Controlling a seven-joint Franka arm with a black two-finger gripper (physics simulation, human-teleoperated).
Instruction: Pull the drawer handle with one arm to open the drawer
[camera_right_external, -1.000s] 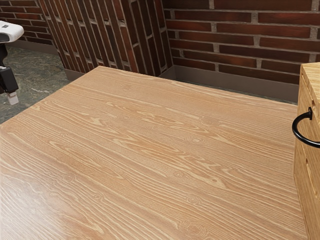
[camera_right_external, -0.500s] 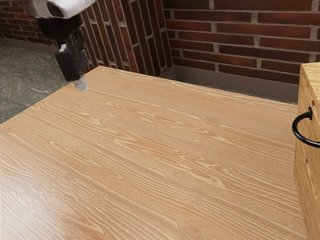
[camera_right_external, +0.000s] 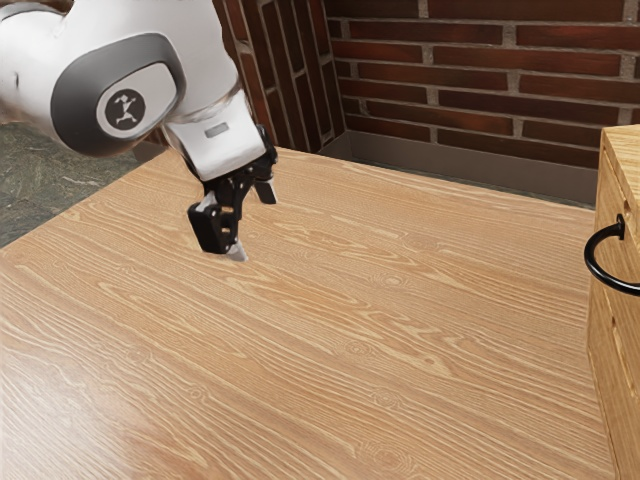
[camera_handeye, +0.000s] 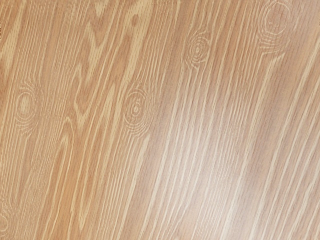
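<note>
Right now my gripper (camera_right_external: 228, 232) hangs just above the wooden table (camera_right_external: 400, 340), toward the exterior view's left, tilted with its tip pointing down and to the right. From this angle I cannot tell whether it is open or closed; it holds nothing.

The drawer handle (camera_right_external: 588, 258) is well apart from it, across the tabletop at the exterior view's right edge, on the front of a light wood drawer unit (camera_right_external: 618, 340). The handle is a black curved loop. Its long axis runs level along the drawer front, and its bow bulges toward the gripper's side.

Under the hand, the wrist view shows the pale grain and knots of the table (camera_handeye: 160, 120). A red brick wall (camera_right_external: 480, 70) stands behind, with mottled grey-green floor (camera_right_external: 40, 185) beside the table.
</note>
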